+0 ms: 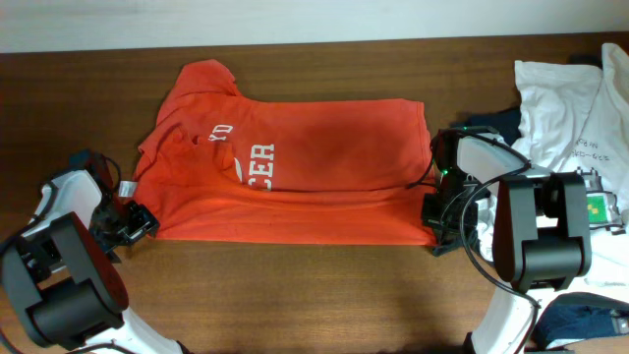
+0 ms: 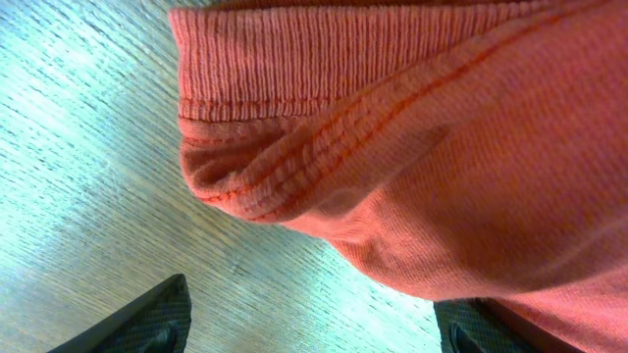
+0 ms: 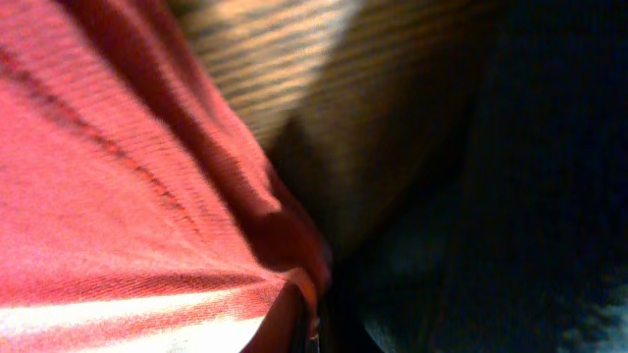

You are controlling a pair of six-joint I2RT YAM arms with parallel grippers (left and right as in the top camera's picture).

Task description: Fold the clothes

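Observation:
An orange-red T-shirt [image 1: 295, 167] with white lettering lies spread across the middle of the table, its lower part doubled over. At the shirt's lower left corner sits my left gripper [image 1: 138, 221]. In the left wrist view that gripper [image 2: 314, 328] stands open, and the ribbed hem corner [image 2: 294, 147] bunches just ahead, draping over the right finger [image 2: 481, 328]. My right gripper [image 1: 434, 231] is at the lower right corner. The right wrist view shows this gripper [image 3: 319, 319] shut on the shirt's edge [image 3: 147, 196].
A white T-shirt [image 1: 560, 108] with a green square graphic [image 1: 598, 208] lies heaped at the right edge. Dark navy garments [image 1: 580, 320] sit at the bottom right, and more dark cloth [image 1: 491, 123] lies behind the right arm. Bare wood [image 1: 314, 295] runs along the front.

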